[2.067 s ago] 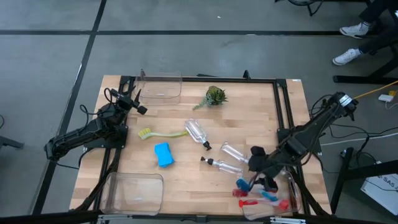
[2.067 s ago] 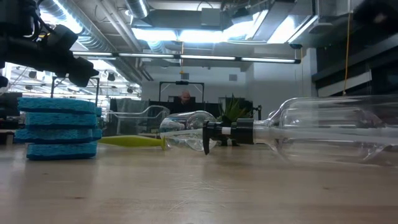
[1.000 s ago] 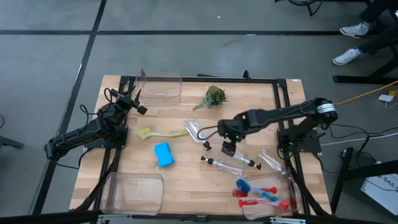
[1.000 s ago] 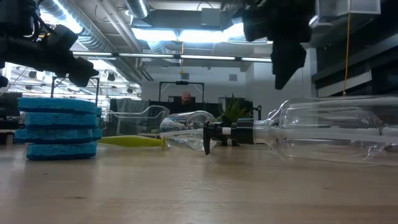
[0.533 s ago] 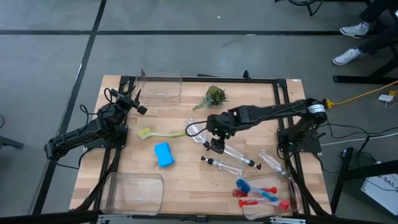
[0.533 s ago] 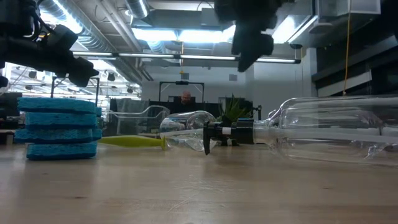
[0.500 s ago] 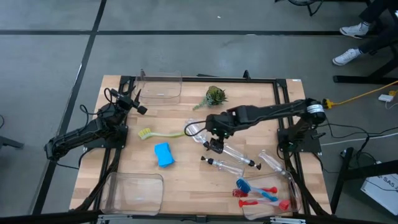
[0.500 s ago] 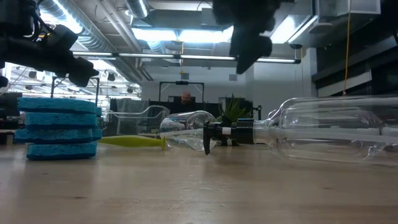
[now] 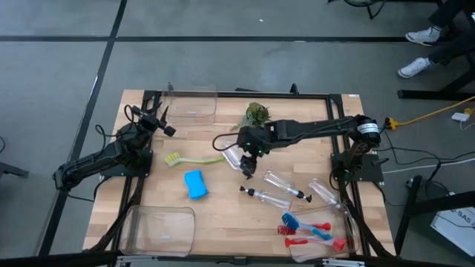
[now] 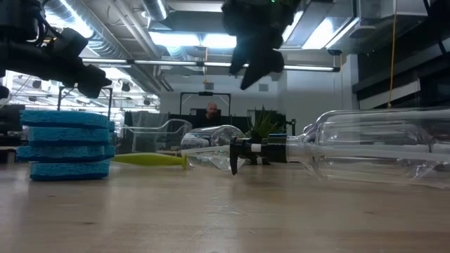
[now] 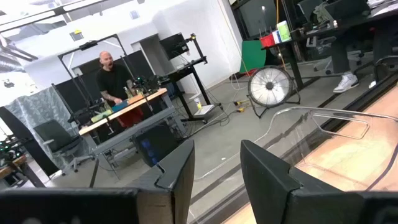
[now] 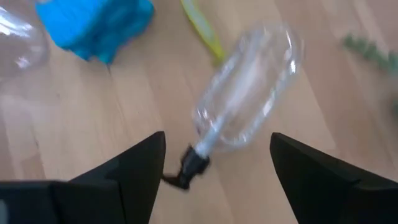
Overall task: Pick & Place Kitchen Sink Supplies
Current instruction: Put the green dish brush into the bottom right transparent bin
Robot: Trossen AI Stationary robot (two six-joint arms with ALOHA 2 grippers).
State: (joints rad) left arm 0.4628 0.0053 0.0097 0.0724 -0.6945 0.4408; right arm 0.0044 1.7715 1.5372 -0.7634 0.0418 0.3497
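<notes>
So the right gripper [image 9: 247, 154] is stretched out over the middle of the table, hanging above a clear pump bottle [image 9: 234, 157] that lies on its side on the wood. In the right wrist view the bottle [image 12: 245, 93] sits squarely between the two dark fingers [image 12: 137, 171], black pump top toward the camera, and the jaws are spread wide with nothing in them. No contact that I can see; in the low view the gripper [image 10: 253, 60] is clearly up in the air above the bottles.

Going by the overhead view with the bottle as the clock centre: the yellow-green brush [image 9: 193, 159] is at 9 o'clock, its handle tip almost at the bottle. The blue sponge [image 9: 194, 184] is at about 8 o'clock, a bit farther off. Two more pump bottles [image 9: 269, 197] lie around 4 o'clock, with another one [image 9: 324, 194] farther out the same way, by the table's rail. The red and blue brushes [image 9: 312, 232] are near the corner, also roughly 4 o'clock. A small green plant [image 9: 256, 113] is at 1 o'clock.

The left gripper [image 9: 159, 124] is parked over at the left side of the table near a clear bin [image 9: 191, 102]; its fingers [image 11: 177, 171] stand a narrow gap apart, holding nothing.
</notes>
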